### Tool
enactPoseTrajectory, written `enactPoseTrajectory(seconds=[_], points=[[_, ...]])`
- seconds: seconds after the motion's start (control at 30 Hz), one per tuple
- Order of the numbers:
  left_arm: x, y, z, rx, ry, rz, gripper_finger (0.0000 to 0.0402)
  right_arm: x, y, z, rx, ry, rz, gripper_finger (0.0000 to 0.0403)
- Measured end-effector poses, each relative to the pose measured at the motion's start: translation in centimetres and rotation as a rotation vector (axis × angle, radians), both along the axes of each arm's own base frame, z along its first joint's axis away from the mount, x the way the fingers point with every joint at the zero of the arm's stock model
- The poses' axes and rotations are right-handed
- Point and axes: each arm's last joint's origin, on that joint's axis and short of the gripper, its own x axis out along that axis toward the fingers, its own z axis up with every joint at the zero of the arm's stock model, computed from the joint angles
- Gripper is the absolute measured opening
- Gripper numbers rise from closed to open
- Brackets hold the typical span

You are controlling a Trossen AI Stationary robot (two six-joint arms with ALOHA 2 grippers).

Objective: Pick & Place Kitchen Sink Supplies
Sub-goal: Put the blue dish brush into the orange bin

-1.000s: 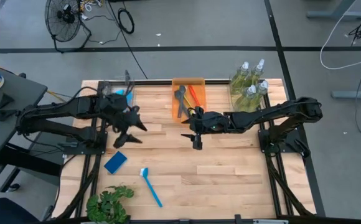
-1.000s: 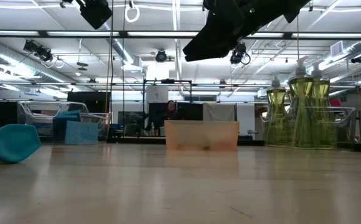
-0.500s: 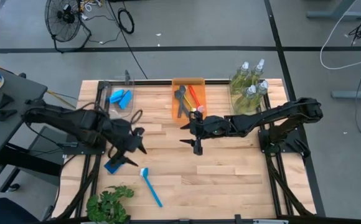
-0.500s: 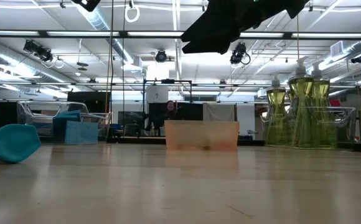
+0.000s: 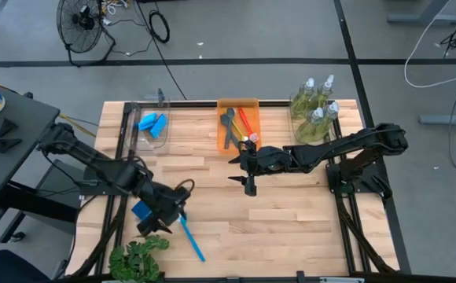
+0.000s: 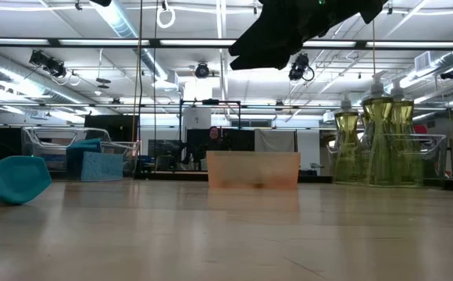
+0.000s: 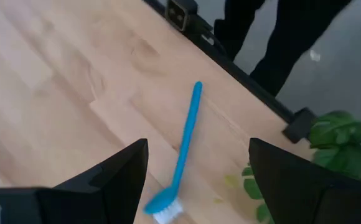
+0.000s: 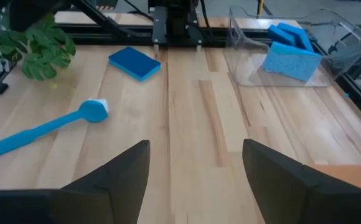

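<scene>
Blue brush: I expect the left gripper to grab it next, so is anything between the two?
Nothing visible. The open left gripper looks straight at the blue brush lying on bare table; the plant sits off beside it.

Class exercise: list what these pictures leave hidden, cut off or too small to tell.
- Dark-blue sponge, high view: partly covered by the open left gripper.
- Brushes in the orange tray, high view: overlapping, too small to count.
- Right gripper, low view: cut off by the top edge.
- Plant, left wrist view: cut off by the edge.
</scene>
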Motion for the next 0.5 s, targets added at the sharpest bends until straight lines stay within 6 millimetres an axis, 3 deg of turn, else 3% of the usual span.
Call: enactPoseTrajectory(seconds=[0.2,0.5], points=[[0.9,-1.6,-1.5,0.121,-0.052,-0.069,0.0284,-0.1,0.0,-0.2,-0.003,0.026,-0.001,0.0259],[2.6,-2.7,-4.9,0.193,0.056,-0.096,0.0284,-0.3,0.0,0.0,-0.03,0.027,0.015,0.0258]])
